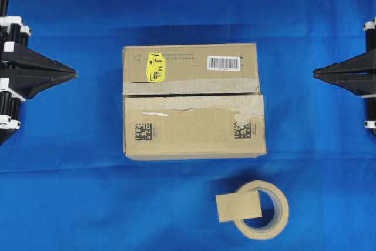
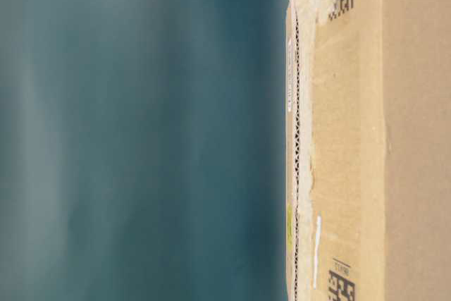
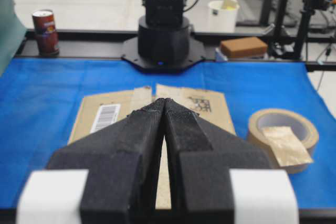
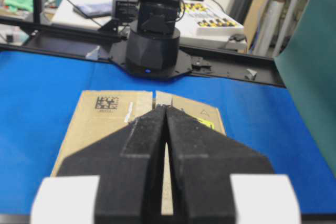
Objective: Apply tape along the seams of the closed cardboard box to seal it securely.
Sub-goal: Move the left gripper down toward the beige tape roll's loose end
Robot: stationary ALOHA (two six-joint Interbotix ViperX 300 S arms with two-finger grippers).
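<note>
The brown cardboard box point(image 1: 192, 101) lies closed in the middle of the blue cloth, with a yellow sticker point(image 1: 155, 66), a white barcode label point(image 1: 224, 63) and two black square codes. Its seam point(image 1: 191, 94) runs left to right between the two top flaps, edged by torn pale old tape. The tan tape strip point(image 1: 238, 206) lies across the round tape roll point(image 1: 262, 210) in front of the box. My left gripper point(image 1: 75, 75) is shut and empty at the left edge. My right gripper point(image 1: 314, 73) is shut and empty at the right edge. Both point at the box.
The table-level view shows the box's top flaps and side point(image 2: 352, 139) close up, turned sideways. In the left wrist view the roll point(image 3: 283, 137) sits to the right of the box point(image 3: 100, 111). The other arm's black base point(image 3: 163, 45) stands beyond the box.
</note>
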